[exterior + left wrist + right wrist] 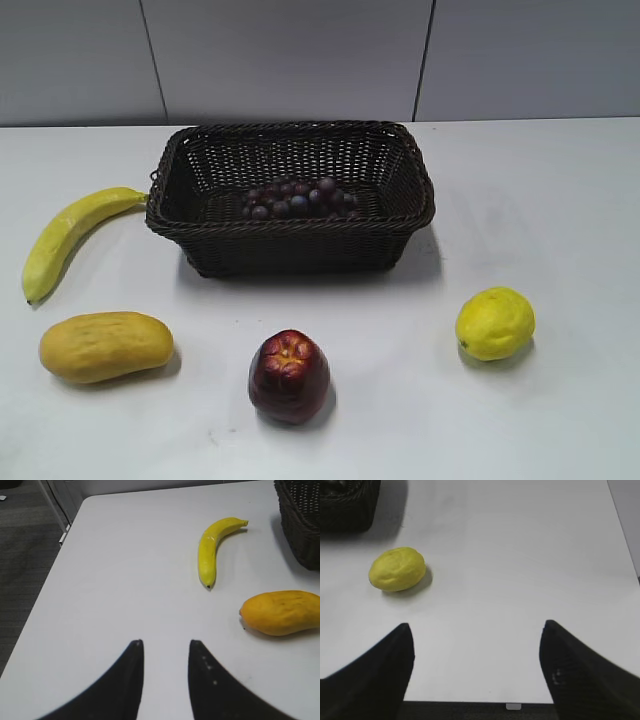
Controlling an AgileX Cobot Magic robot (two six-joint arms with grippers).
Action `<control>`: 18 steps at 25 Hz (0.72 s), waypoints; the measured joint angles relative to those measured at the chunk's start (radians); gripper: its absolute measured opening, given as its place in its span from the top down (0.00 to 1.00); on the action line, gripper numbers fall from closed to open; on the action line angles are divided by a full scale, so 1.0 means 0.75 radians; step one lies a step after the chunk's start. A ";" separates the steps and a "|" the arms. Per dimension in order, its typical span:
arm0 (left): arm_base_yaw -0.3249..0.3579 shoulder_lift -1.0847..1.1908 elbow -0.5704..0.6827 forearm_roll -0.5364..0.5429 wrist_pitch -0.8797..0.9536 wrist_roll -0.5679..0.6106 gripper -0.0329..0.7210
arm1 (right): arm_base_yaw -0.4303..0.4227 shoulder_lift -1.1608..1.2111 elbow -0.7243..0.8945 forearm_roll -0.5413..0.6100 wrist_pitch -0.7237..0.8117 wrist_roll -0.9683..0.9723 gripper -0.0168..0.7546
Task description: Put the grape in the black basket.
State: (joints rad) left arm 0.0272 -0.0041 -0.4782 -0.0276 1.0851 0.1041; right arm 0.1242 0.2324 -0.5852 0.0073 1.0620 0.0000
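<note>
Grapes [298, 199] lie in the basket [290, 247]; banana [68, 237] left, mango [105, 346], apple [289, 376] and lemon [495, 323] in front.

The exterior camera looks down at a slant across the table [560, 200], facing the back wall. Each wrist camera sits raised near the table's front edge, looking inward: the left shares the banana [212, 547] and mango [280, 612], the right the lemon [397, 569].
</note>
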 joint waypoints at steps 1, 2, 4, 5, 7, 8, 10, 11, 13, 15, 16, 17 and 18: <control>0.000 0.000 0.000 0.000 0.000 0.000 0.65 | 0.000 -0.024 0.032 0.000 0.001 0.000 0.21; 0.000 0.000 0.000 0.000 0.000 0.000 0.65 | 0.000 -0.050 0.069 0.000 -0.002 0.000 0.21; 0.000 0.000 0.000 0.000 0.000 0.000 0.65 | 0.000 -0.069 0.096 0.000 -0.005 0.000 0.21; 0.000 0.000 0.000 0.000 0.000 0.000 0.65 | 0.000 -0.071 0.101 0.000 -0.009 0.000 0.21; 0.000 0.000 0.000 0.000 0.000 0.000 0.65 | 0.000 -0.071 0.101 0.000 -0.018 0.000 0.21; 0.000 0.000 0.000 0.000 0.000 0.000 0.65 | 0.000 -0.071 0.101 0.000 -0.022 0.000 0.21; 0.000 0.000 0.000 0.000 0.000 0.000 0.65 | 0.000 -0.071 0.101 0.000 -0.023 0.000 0.21; 0.000 0.000 0.000 0.000 0.000 0.000 0.65 | 0.000 -0.071 0.101 0.000 -0.025 0.000 0.21; 0.000 0.000 0.000 0.000 0.000 0.000 0.65 | 0.000 -0.071 0.101 0.000 -0.025 0.000 0.21; 0.000 0.000 0.000 0.000 0.000 0.000 0.65 | 0.000 -0.071 0.101 0.001 -0.025 0.000 0.21; 0.000 0.000 0.000 0.000 0.000 0.000 0.65 | 0.000 -0.071 0.101 0.001 -0.025 0.000 0.21; 0.000 0.000 0.000 0.000 0.000 0.000 0.65 | 0.000 -0.071 0.101 0.001 -0.025 0.000 0.21; 0.000 0.000 0.000 0.000 0.000 0.000 0.65 | 0.000 -0.071 0.101 0.001 -0.025 0.000 0.21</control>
State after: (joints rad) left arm 0.0272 -0.0041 -0.4782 -0.0276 1.0851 0.1041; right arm 0.1242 0.1788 -0.5096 0.0081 1.0436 0.0000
